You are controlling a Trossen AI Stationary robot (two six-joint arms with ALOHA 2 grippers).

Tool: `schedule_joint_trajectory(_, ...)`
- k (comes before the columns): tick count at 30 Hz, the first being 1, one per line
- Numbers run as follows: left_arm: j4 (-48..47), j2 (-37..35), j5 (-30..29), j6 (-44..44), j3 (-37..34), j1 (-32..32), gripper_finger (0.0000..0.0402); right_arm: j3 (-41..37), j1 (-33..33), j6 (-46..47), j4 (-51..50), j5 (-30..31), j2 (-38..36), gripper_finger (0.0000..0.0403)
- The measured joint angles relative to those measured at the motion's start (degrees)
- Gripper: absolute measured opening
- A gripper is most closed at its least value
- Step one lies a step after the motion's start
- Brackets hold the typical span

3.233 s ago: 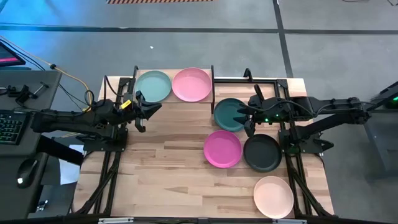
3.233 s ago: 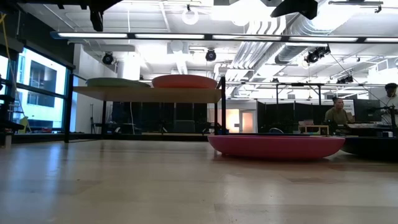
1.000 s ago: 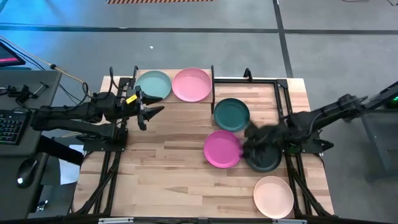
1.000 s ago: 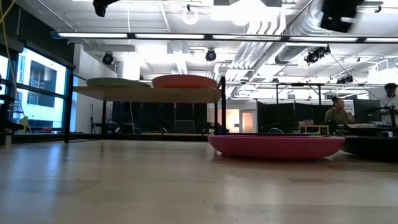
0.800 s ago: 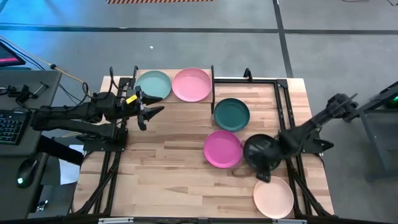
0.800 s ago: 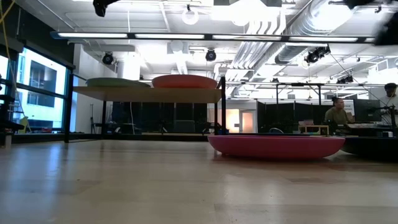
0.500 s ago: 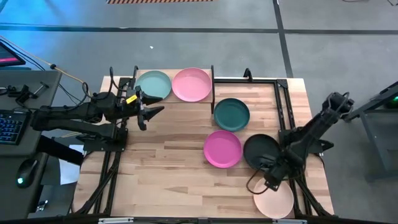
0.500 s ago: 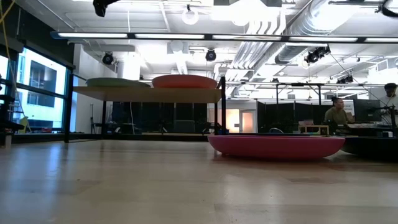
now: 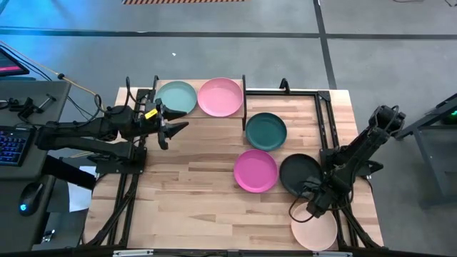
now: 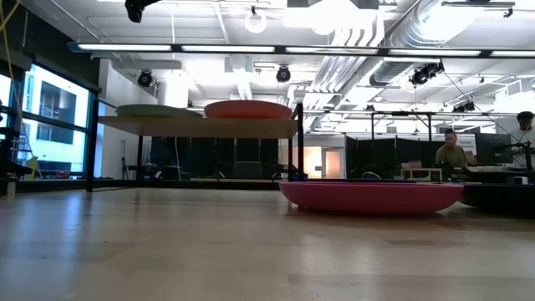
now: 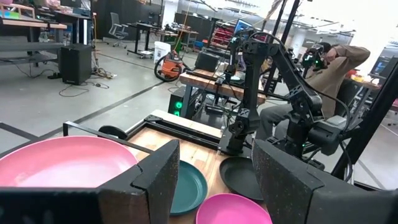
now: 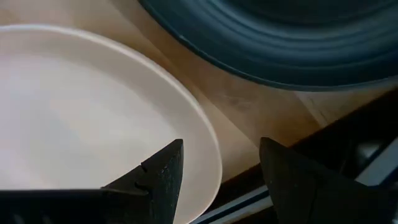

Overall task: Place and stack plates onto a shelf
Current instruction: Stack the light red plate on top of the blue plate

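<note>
Right gripper (image 9: 312, 211) fingers (image 12: 158, 177) spread apart, gripping nothing, straddling the rim of the peach plate (image 9: 313, 230) at that plate's 12 o'clock edge, with the black plate (image 9: 300, 174) just beyond. Relocated here within the last seconds: 3.2 s ago positioned over the teal plate (image 9: 265, 131) near table centre, 1.0 s ago over the black plate, now lowered at the peach plate in the 5 o'clock corner of the table (image 9: 193, 185). Judged as a change of target: peach plate selected for the next pick, closing on its rim expected next; not yet lifted. Left gripper (image 9: 171, 126) fingers (image 11: 158, 186) held wide, empty, hovering at the 9 o'clock side of the table just below the shelf (image 9: 200, 114), opened and turned slightly over the same interval. Shelf at the 11 o'clock corner, flanked by black posts, carrying the pale teal plate (image 9: 176, 98) and the light pink plate (image 9: 220, 97) side by side; both unchanged. Magenta plate (image 9: 255, 170) on the table near centre, teal plate at its 12 o'clock, black plate at its 3 o'clock; all three undisturbed. Four plates left to shelve, so task roughly one third complete by estimate. Both shelf positions occupied; stacking on an existing plate required for the peach plate. Risk: thin rim grip near the table edge, possible slip during lift. Person (image 11: 329, 62) seated in the room beyond the table, clear of both arms.
</note>
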Motion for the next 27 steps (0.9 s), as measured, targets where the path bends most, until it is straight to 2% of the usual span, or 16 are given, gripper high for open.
schedule_joint_trajectory(8,0.0,0.0,0.0,0.02,0.0,0.0,0.019,0.0,0.0,-0.76,0.2,2.09,1.61,0.0193)
schedule_joint_trajectory(14,0.0,0.0,0.0,0.03,-0.01,0.0,0.019,0.0,0.0,-7.34,4.34,-0.33,6.99,0.0193)
schedule_joint_trajectory(21,0.0,0.0,0.0,0.04,-0.02,0.0,0.019,0.24,-0.04,-8.04,5.43,-1.3,10.65,0.019)
schedule_joint_trajectory(24,0.0,0.0,0.0,0.04,-0.02,0.0,0.019,0.26,-0.04,-7.67,5.46,-1.65,11.17,0.0164)
schedule_joint_trajectory(27,0.0,0.0,0.0,0.07,-0.02,0.0,0.019,0.24,-0.04,-6.74,5.51,-2.01,11.19,0.0113)
